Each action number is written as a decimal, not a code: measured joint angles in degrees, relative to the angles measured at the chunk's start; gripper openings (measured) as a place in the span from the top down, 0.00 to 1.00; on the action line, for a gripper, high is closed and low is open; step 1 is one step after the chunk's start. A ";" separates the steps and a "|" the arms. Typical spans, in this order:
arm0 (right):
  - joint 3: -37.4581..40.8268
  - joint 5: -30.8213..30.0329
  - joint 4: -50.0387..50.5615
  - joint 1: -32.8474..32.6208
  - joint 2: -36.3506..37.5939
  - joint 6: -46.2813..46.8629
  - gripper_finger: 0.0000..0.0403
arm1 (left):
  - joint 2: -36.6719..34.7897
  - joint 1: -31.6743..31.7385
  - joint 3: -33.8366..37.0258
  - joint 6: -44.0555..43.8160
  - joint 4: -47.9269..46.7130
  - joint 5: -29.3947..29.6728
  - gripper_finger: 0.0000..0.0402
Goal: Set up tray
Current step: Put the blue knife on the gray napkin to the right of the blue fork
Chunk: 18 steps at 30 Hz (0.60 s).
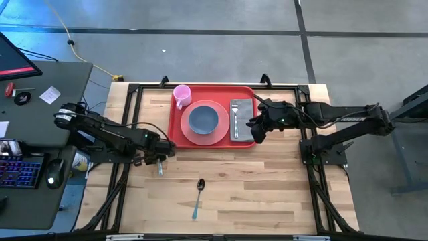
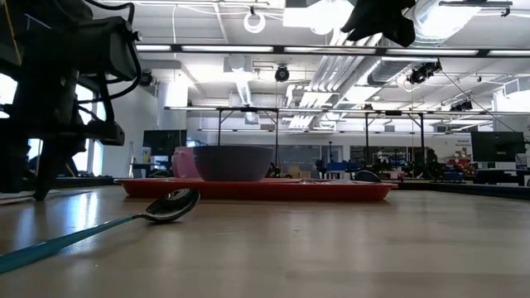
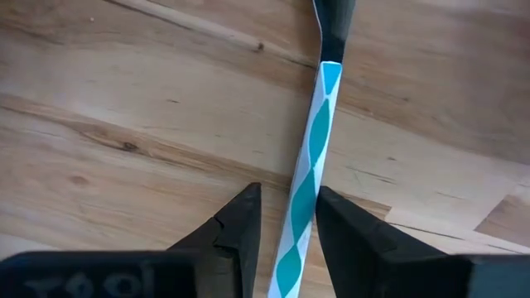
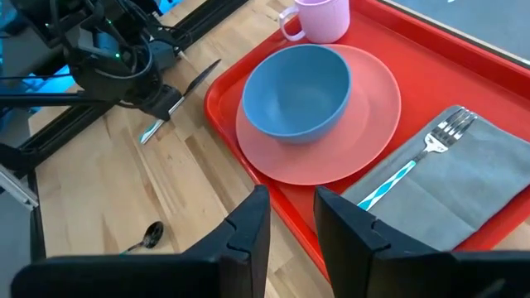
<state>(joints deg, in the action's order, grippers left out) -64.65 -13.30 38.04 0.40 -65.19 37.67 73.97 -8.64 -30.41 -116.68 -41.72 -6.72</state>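
We see the red tray (image 1: 175, 127) lying flat at the 12 o'clock side of the wooden surface (image 1: 267, 181). On it a salmon-pink plate (image 1: 215, 134) carries a blue bowl (image 1: 202, 120), a pink mug (image 1: 181, 95) stands at the plate's 10 o'clock, and a grey napkin (image 1: 245, 122) at the plate's 3 o'clock bears a fork (image 1: 235, 115).

Our left claw (image 3: 286, 228) sits low over the surface at the tray's 8 o'clock, just off its corner, partly open around a knife (image 3: 308, 178) with a teal-and-white patterned handle; the dark blade points away past the fingers.

Our right claw (image 4: 291, 219) hovers above the tray's 3 o'clock edge beside the napkin, fingers slightly parted and grasping nothing.

A spoon (image 1: 198, 194) with a teal handle lies alone on the surface at the tray's 6 o'clock, well apart from it.
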 joint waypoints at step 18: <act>-0.03 -0.18 0.02 0.00 0.00 -0.18 0.78 | 0.11 0.00 0.09 -0.67 -0.23 0.23 0.80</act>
<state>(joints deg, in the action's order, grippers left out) -64.69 -13.48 38.06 0.40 -65.19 37.49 74.08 -8.64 -30.33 -117.36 -41.95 -6.49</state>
